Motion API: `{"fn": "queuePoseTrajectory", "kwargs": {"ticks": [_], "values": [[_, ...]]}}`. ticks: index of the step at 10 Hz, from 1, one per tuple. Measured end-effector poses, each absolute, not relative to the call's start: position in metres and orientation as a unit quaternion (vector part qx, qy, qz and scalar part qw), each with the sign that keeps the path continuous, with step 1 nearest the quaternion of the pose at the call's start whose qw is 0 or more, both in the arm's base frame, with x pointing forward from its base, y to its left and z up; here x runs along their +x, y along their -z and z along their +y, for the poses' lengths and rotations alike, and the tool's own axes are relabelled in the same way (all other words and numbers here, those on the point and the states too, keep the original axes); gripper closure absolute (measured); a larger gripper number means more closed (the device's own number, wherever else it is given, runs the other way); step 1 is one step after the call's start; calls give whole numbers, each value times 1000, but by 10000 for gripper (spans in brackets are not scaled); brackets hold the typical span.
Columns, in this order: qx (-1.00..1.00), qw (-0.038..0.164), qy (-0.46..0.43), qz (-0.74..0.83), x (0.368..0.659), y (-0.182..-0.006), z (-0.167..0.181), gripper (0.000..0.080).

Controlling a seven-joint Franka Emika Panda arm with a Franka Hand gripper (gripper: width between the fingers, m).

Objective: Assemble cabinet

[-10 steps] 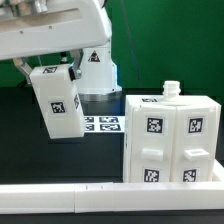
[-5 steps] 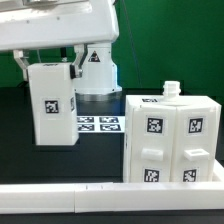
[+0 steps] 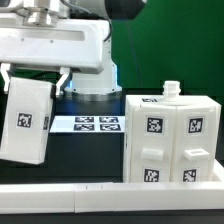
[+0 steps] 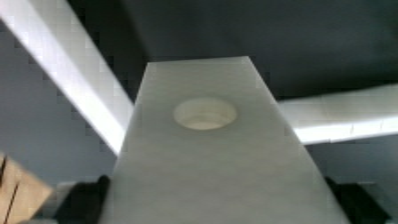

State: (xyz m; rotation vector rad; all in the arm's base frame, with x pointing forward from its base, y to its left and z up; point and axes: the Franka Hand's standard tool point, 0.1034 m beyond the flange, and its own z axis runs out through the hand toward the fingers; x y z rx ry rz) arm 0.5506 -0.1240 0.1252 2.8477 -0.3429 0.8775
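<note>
On the exterior view's right, the cabinet body [image 3: 170, 140] stands upright on the dark table [image 3: 80, 160]. Its two-panelled front faces the camera, with two black-and-white tags on each panel, and a small knob [image 3: 170, 90] sticks up from its top. Just beside it, toward the middle of the view, the marker board [image 3: 95, 124] lies flat on the table in front of the arm's base [image 3: 95, 72]. A long plain white rail [image 3: 100, 196] runs across the near edge of the scene, well below everything else.

Over on the exterior view's left, the gripper [image 3: 36, 80] hangs under the white arm and holds a loose thick block [image 3: 27, 122] by its upper end, one dark finger [image 3: 64, 80] showing at the block's side. The block is tilted, its lower end leaning toward the exterior view's left, and it carries one tag [image 3: 27, 118] on the face turned to the camera. It is well apart from the cabinet body. Its lower edge hangs clear of the table.

From the wrist view the block stretches away from the gripper as a long pale slab with a round dimple [image 4: 203, 113] on it, and the jaws sit closed against its sides.
</note>
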Motion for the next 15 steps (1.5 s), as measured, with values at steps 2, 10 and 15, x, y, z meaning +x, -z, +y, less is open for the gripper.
{"fn": "queuePoseTrajectory", "kwargs": {"ticks": [2, 10, 15], "values": [[962, 47, -251, -98, 538, -96, -113, 239], [966, 44, -242, -83, 529, -74, -122, 11], [985, -21, -132, -108, 537, -74, -103, 4]]}}
